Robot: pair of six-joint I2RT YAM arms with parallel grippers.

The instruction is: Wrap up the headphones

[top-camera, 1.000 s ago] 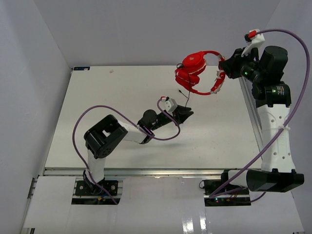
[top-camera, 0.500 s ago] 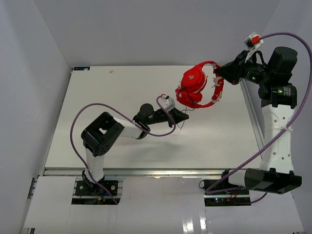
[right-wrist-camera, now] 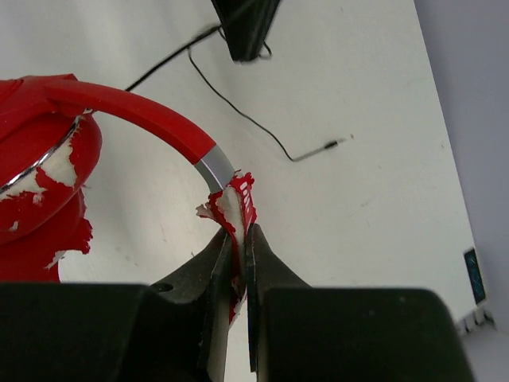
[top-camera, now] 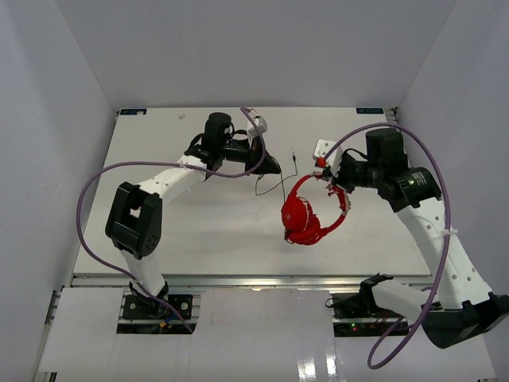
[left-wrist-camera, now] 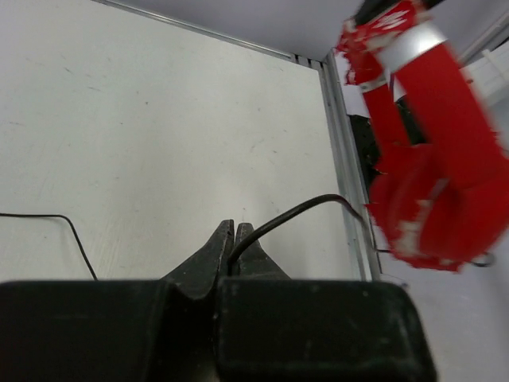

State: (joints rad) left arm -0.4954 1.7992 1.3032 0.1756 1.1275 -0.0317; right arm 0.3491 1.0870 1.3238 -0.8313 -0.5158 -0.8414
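The red headphones (top-camera: 305, 215) hang in the air over the table's right middle. My right gripper (top-camera: 334, 185) is shut on the worn, peeling part of the headband (right-wrist-camera: 237, 208), with the ear cups (right-wrist-camera: 40, 199) below. The thin black cable (top-camera: 274, 187) runs left from the headphones to my left gripper (top-camera: 274, 168), which is shut on it (left-wrist-camera: 270, 224). The cable's free end with the small plug (right-wrist-camera: 338, 144) lies on the table behind. In the left wrist view the headphones (left-wrist-camera: 433, 175) appear at the right, blurred.
The white table (top-camera: 199, 223) has a metal rim at the front and grey walls on three sides. Thick purple robot cables (top-camera: 103, 179) loop beside both arms. A small white block is mounted on the right gripper.
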